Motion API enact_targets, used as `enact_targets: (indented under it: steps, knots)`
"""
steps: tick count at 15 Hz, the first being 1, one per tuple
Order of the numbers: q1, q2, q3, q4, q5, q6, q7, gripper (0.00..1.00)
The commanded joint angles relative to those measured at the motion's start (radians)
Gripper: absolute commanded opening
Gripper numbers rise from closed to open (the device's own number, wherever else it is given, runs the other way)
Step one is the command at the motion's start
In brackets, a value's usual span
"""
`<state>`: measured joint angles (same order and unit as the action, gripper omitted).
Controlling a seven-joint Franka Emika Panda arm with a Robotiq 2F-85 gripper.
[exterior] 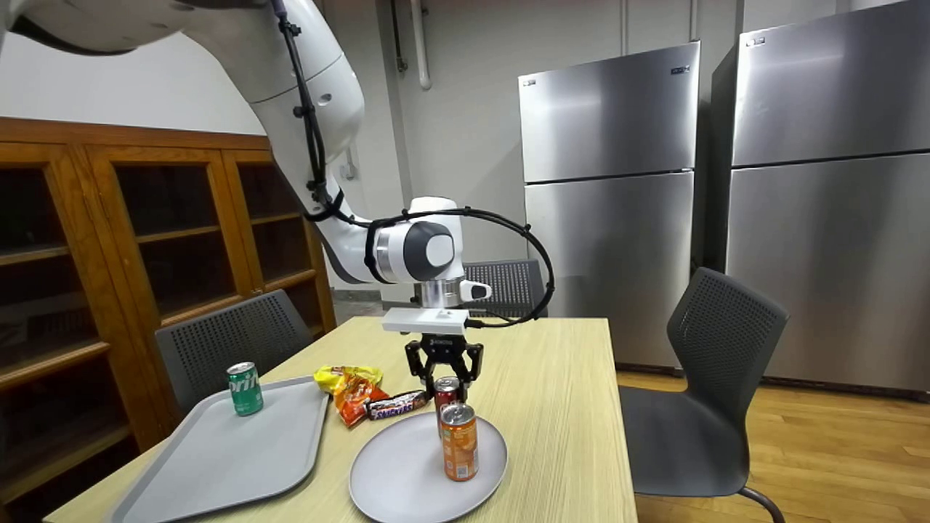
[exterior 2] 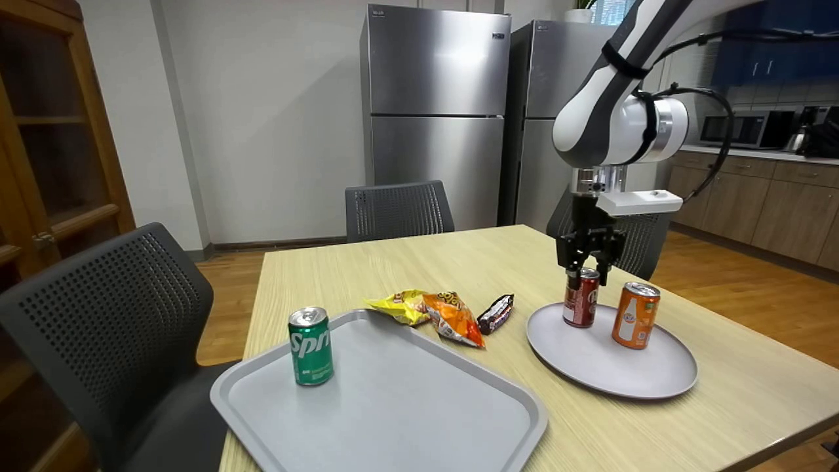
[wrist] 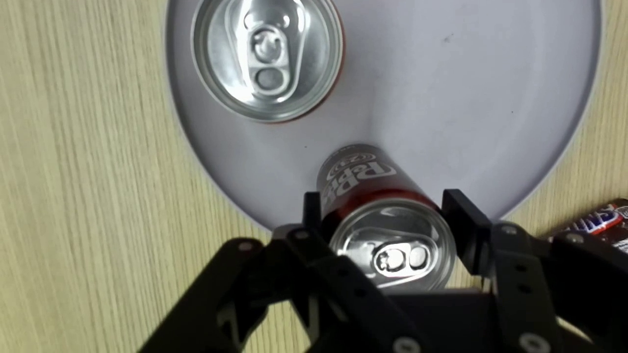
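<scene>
the gripper (wrist: pixel 384 211) is clamped on the red can (exterior 2: pixel 581 303) from 2 sides, near its lid. the red can stands upright on the plate (exterior 2: pixel 600 368), near the orange can (exterior 2: pixel 636 316) but apart from it. from here i'd squeeze evenly and gently, since thin walls could dent, and hold it plumb so it doesn't knock the orange can. the red can looks glossy, with pale dr pepper lettering and a silver top.

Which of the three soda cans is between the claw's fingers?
The red Dr Pepper can on the plate: the gripper clasps its upper part. The orange can shares that plate untouched; the green Sprite can stands on the tray.
</scene>
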<state>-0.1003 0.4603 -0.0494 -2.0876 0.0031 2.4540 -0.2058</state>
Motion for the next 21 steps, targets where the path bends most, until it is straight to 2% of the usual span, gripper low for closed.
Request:
enact_targets:
  steps: [1,11,21]
  knots:
    - [0.010,-0.036,0.007,0.001,-0.017,-0.001,0.026,0.38]
    - [0.084,-0.119,0.034,-0.016,-0.033,0.017,0.045,0.38]
    - [0.176,-0.161,0.097,-0.014,-0.050,0.016,0.053,0.38]
